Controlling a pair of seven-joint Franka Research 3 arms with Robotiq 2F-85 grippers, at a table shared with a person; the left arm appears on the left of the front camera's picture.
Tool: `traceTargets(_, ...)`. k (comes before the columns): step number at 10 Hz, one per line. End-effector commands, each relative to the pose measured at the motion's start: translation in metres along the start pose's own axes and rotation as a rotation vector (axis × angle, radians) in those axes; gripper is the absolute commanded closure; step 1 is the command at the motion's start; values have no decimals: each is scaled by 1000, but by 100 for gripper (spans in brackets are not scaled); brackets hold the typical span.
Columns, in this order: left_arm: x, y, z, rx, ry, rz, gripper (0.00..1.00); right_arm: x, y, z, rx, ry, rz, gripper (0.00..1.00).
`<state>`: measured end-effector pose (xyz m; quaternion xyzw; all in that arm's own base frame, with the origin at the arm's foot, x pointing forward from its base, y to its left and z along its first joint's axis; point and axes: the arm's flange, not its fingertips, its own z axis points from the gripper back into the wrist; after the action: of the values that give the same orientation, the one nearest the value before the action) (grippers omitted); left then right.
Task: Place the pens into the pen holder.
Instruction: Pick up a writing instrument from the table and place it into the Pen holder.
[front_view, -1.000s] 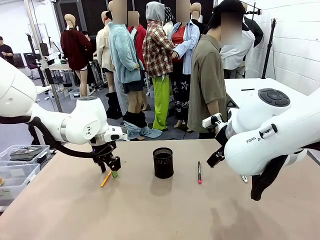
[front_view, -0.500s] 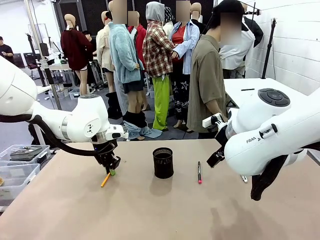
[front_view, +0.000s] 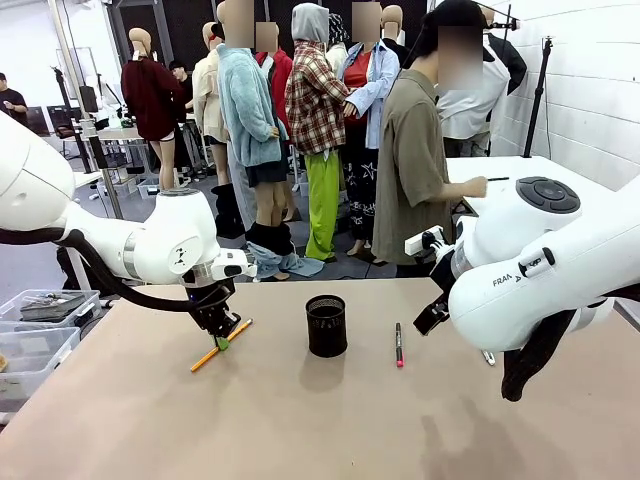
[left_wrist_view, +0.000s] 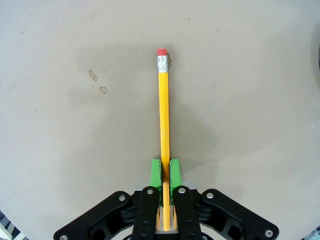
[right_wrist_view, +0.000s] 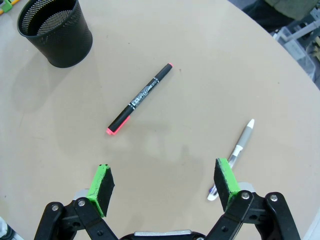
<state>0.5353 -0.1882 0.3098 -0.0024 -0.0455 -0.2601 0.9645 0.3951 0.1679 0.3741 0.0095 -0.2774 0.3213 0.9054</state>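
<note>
The left claw is clamped on a yellow pencil near its middle, and the eraser end points out over bare surface. The pencil slants just left of the black mesh pen holder, not touching it. The right claw hovers with its fingers spread wide. A dark pen lies ahead of it on open surface, short of the holder. A grey-white pen lies beside one pad.
</note>
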Motion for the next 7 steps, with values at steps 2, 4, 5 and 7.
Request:
traceTargets(2, -16, -4, 29, -35, -152, -49, 100, 0, 0, 0, 1, 1, 0, 0)
traceTargets(4, -31, -6, 59, -92, -287, -132, 100, 0, 0, 0, 1, 1, 0, 0)
traceTargets(5, -37, -7, 71, -104, -362, -158, 100, 0, 0, 0, 1, 1, 0, 0)
traceTargets(7, -42, -14, 90, -212, -497, -253, 100, 0, 0, 0, 1, 1, 0, 0)
